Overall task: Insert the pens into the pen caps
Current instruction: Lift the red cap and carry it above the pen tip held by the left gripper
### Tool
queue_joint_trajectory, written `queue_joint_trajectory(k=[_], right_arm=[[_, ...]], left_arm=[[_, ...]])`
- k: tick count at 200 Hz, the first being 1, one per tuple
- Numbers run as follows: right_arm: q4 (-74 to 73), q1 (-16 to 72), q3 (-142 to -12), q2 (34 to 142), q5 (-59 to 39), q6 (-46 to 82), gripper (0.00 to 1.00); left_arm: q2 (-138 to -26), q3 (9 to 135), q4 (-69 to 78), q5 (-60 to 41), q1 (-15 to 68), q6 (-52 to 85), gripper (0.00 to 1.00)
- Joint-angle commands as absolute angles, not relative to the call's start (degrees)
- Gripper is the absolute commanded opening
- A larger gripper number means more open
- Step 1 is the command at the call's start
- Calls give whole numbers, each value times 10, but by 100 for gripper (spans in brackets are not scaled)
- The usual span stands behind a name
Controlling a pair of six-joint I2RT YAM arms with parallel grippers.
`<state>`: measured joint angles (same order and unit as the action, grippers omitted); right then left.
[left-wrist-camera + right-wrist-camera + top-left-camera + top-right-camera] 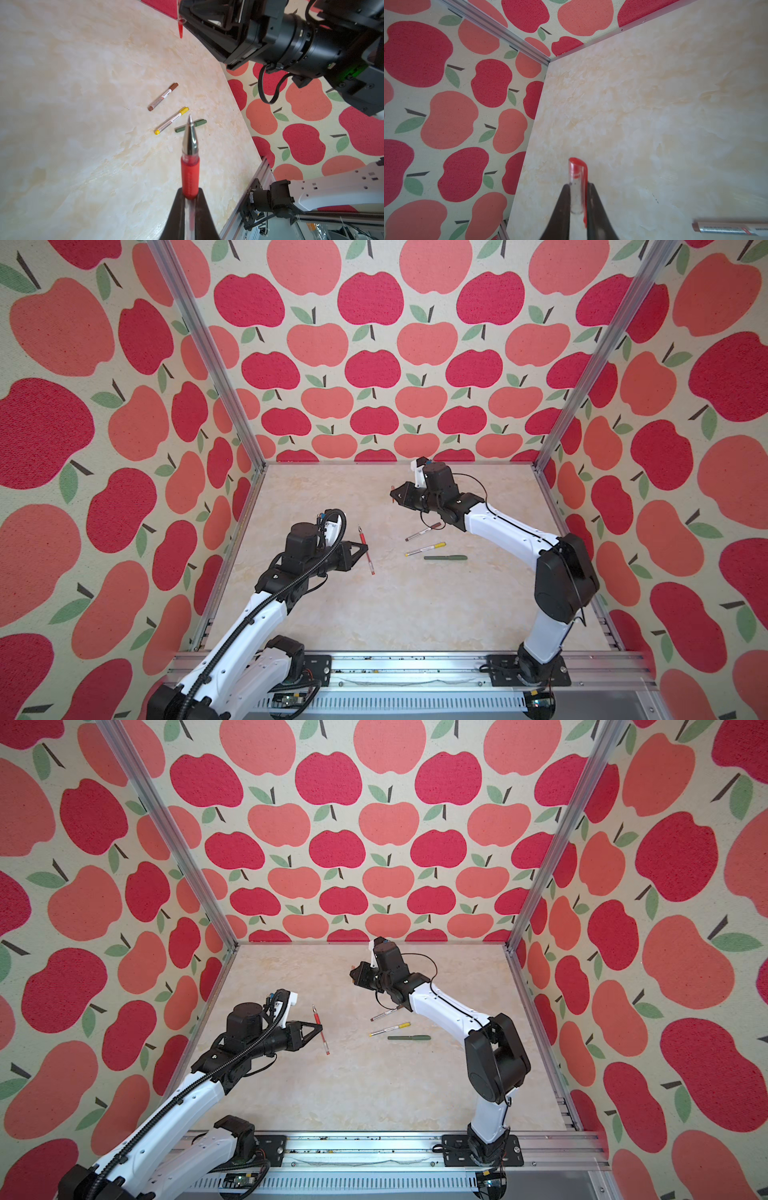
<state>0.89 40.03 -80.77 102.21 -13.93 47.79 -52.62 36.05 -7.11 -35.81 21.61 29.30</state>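
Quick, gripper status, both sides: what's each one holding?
Left gripper: shut on the red pen.
Right gripper: shut on the red cap.

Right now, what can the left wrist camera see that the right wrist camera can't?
Only the left wrist view shows the red pen pinched in the left jaws, silver tip pointing out. It also shows the yellow pen and green pen lying on the table.

Only the right wrist view shows the clear tube of the red cap held in the right jaws, and a table corner by the metal post.

Both show the brown pen, the cap's red clip, the marbled table and the apple walls.
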Motion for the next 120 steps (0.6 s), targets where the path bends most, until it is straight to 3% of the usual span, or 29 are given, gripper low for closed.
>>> queue_joint_trajectory(k=[1,120], right_arm=[[-57,403,-788,996,-252,493,16],[-248,399,-668,934,-372,507,16]], left_arm=[[-555,384,18,-392,238,316,0],[-647,415,117,-443,254,369,0]])
